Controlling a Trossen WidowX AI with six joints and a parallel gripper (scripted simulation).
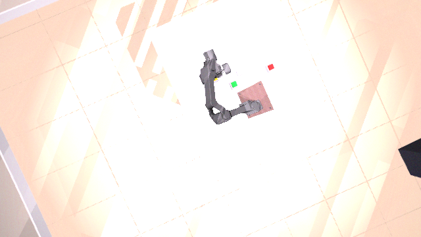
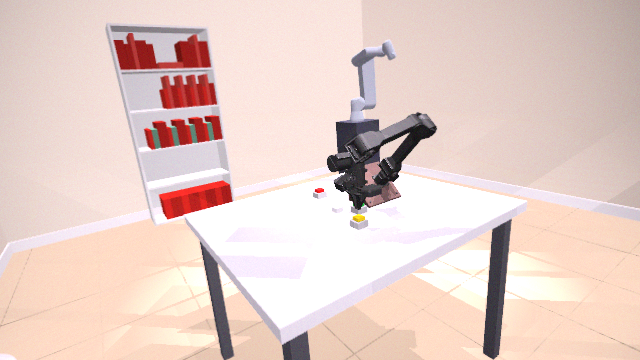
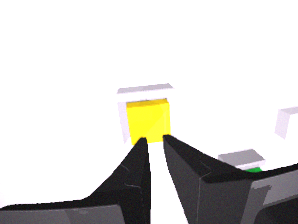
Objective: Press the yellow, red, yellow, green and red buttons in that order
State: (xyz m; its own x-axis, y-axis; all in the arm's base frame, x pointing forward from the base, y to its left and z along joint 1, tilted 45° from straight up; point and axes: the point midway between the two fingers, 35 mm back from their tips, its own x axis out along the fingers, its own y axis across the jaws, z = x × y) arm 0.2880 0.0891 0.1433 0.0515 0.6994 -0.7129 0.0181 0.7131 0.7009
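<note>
1. Presently the gripper (image 3: 154,139) hangs just above the yellow button (image 3: 147,119), jaws drawn together on nothing, presumably to form one blunt tip for pressing.
2. Three buttons sit on the counter (image 2: 310,260): one yellow, one green button (image 1: 233,84), one red button (image 1: 270,67), well apart from the others.

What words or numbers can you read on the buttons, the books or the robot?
None: no words, numbers or signs can be read anywhere in these pictures.
The yellow button, green button and red button have plain coloured tops.
The books on the shelf show plain spines, with no titles.
The gripper and the table carry no markings.
</note>
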